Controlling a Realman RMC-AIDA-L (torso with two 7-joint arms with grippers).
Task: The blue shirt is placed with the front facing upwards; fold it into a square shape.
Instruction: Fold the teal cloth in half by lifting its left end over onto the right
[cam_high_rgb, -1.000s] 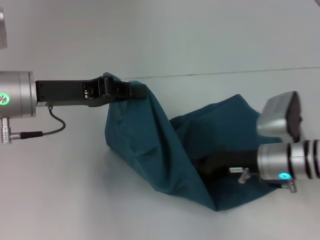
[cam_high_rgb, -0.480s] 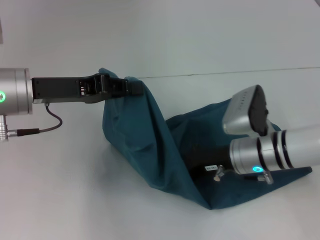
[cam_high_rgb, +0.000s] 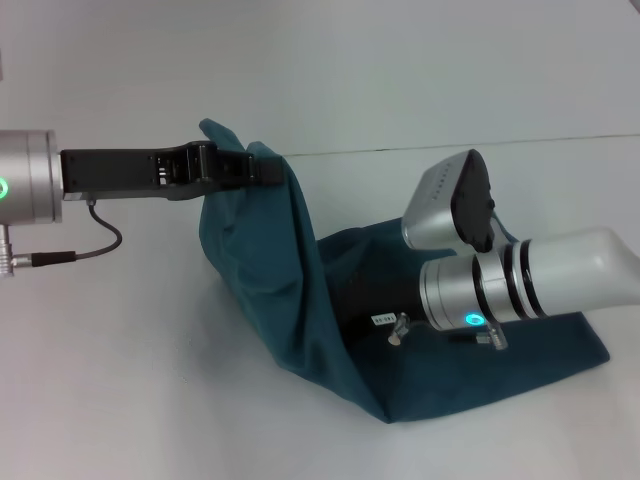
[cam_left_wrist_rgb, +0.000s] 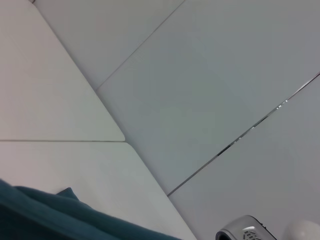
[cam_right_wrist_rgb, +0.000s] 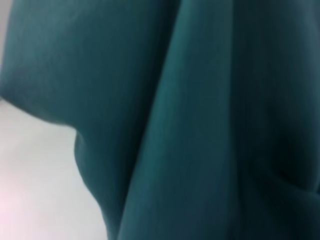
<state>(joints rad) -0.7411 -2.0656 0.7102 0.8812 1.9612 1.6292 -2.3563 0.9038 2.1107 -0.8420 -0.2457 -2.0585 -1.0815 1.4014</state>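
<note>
Head view: blue shirt (cam_high_rgb: 300, 290) bunched on the white counter (cam_high_rgb: 120, 380), one portion lifted clear of the surface, the remainder lying in a crumpled heap lower down and extending toward the robot's right. Left end effector (cam_high_rgb: 262, 170) extended horizontally from the robot's left, at the uppermost fold of the shirt, fingers closed together on a pinch of fabric; cloth hanging from that grip in a long diagonal drape down to a pointed corner resting on the counter. Right end effector (cam_high_rgb: 365, 298) reaching in from the robot's right, low over the shirt, its black front section buried between the hanging drape and the flat portion; its fingers closed, but any hold on the fabric cannot be told. Silver right wrist housing with lit blue indicator positioned above the flat portion of the shirt. Seam line in the counter running horizontally beyond the shirt. Left wrist view: edge of the blue shirt (cam_left_wrist_rgb: 60, 215) against bare counter panels (cam_left_wrist_rgb: 200, 100), with part of the right arm's housing farther off. Right wrist view: folds of the blue shirt (cam_right_wrist_rgb: 200, 120) filling nearly the whole field, a patch of white counter (cam_right_wrist_rgb: 35, 190) beside the fabric.
</note>
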